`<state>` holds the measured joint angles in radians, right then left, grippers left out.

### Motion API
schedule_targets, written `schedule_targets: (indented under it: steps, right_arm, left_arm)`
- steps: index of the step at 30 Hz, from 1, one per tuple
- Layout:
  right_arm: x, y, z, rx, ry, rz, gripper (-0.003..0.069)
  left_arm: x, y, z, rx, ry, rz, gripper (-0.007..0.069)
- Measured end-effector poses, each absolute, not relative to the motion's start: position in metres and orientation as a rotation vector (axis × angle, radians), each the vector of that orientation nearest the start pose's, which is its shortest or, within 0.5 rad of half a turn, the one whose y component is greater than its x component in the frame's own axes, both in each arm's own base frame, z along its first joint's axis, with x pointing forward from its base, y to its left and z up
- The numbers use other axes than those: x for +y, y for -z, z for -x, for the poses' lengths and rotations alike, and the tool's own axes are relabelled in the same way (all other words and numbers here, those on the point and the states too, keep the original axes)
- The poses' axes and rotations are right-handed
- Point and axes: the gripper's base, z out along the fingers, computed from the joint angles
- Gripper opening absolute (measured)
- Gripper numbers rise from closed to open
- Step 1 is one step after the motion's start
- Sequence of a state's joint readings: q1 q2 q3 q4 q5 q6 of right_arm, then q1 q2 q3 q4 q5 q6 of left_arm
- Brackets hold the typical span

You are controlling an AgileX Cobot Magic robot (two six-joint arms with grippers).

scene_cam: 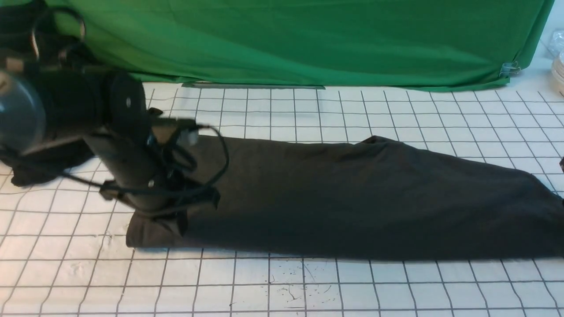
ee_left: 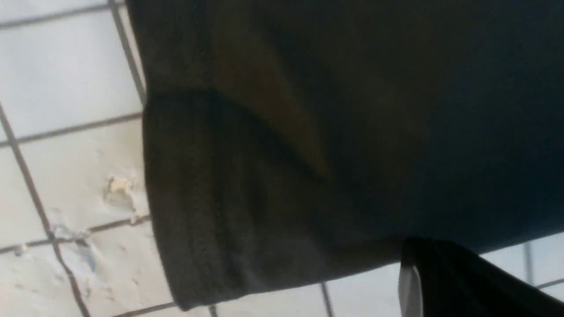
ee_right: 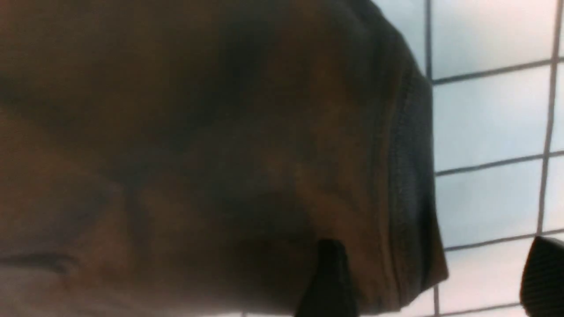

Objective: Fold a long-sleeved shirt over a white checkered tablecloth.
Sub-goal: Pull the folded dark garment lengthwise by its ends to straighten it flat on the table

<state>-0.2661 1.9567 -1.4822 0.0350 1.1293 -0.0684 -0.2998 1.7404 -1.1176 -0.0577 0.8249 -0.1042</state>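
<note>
You had the tablecloth (scene_cam: pixel 308 110) spread over the whole work surface, its thin grey grid running to the side and bottom edges of the front view. Behind it the green backdrop (scene_cam: pixel 308 39) hung down onto the far edge of the table, held by a clip (scene_cam: pixel 510 68) at its right corner. The shirt (scene_cam: pixel 352 198) lay across the middle of the cloth as one long dark band, from the left of centre out past the right edge, with no print showing. Your left arm (scene_cam: pixel 128 167) stood over the band's left end. Your left gripper (ee_left: pixel 423 277) was closed at the shirt's edge; you could not tell whether any cloth was pinched in it. Your right gripper (ee_right: pixel 435 275) had its fingers (ee_right: pixel 328 281) parted, one over the shirt's hem and the other over bare grid. A dark bundle (scene_cam: pixel 26 174) sat at the far left. Small scuffs (scene_cam: pixel 299 281) marked the near squares.
</note>
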Motion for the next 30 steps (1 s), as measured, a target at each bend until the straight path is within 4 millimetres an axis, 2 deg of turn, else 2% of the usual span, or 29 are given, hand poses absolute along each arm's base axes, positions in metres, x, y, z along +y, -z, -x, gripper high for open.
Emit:
schedule_targets:
  steps: [3, 6, 10, 14, 19, 22, 23, 24, 25, 27, 28, 30]
  right_arm:
    - [-0.098, -0.198, -0.377, 3.051, -0.046, -0.329, 0.0591]
    - [-0.098, -0.189, -0.38, 3.061, -0.078, -0.342, 0.0654]
    - [-0.093, -0.177, -0.383, 3.085, -0.109, -0.336, 0.0673]
    - [-0.087, -0.171, -0.387, 3.088, -0.112, -0.294, 0.0673]
    - [-0.083, -0.156, -0.39, 3.119, -0.138, -0.287, 0.0643]
    - [-0.082, -0.154, -0.39, 3.127, -0.151, -0.288, 0.0528]
    - [-0.082, -0.154, -0.39, 3.127, -0.158, -0.288, 0.0462]
    - [-0.08, -0.154, -0.39, 3.125, -0.169, -0.287, 0.0361]
    - [-0.08, -0.154, -0.39, 3.125, -0.173, -0.288, 0.0343]
    - [-0.077, -0.154, -0.39, 3.126, -0.194, -0.284, 0.0141]
    - [-0.077, -0.155, -0.391, 3.128, -0.195, -0.269, 0.0089]
    - [-0.079, -0.156, -0.391, 3.132, -0.167, -0.254, 0.0049]
  left_arm:
    - [-0.093, -0.182, -0.308, 2.953, 0.035, -0.215, 0.0]
    - [-0.089, -0.178, -0.305, 2.956, -0.012, -0.203, 0.0]
    - [-0.089, -0.179, -0.305, 2.949, -0.014, -0.197, 0.0]
    - [-0.089, -0.188, -0.304, 2.917, 0.005, -0.185, 0.0]
    - [-0.087, -0.221, -0.295, 2.817, 0.049, -0.165, 0.0]
    - [-0.086, -0.238, -0.29, 2.768, 0.076, -0.153, 0.0]
    - [-0.085, -0.244, -0.287, 2.748, 0.086, -0.148, 0.0]
    - [-0.085, -0.249, -0.285, 2.734, 0.094, -0.142, 0.0]
    - [-0.085, -0.251, -0.284, 2.727, 0.096, -0.142, 0.0]
    - [-0.084, -0.259, -0.281, 2.702, 0.107, -0.138, 0.0]
    - [-0.083, -0.261, -0.279, 2.695, 0.109, -0.137, 0.0]
    - [-0.082, -0.266, -0.277, 2.685, 0.112, -0.136, 0.0]
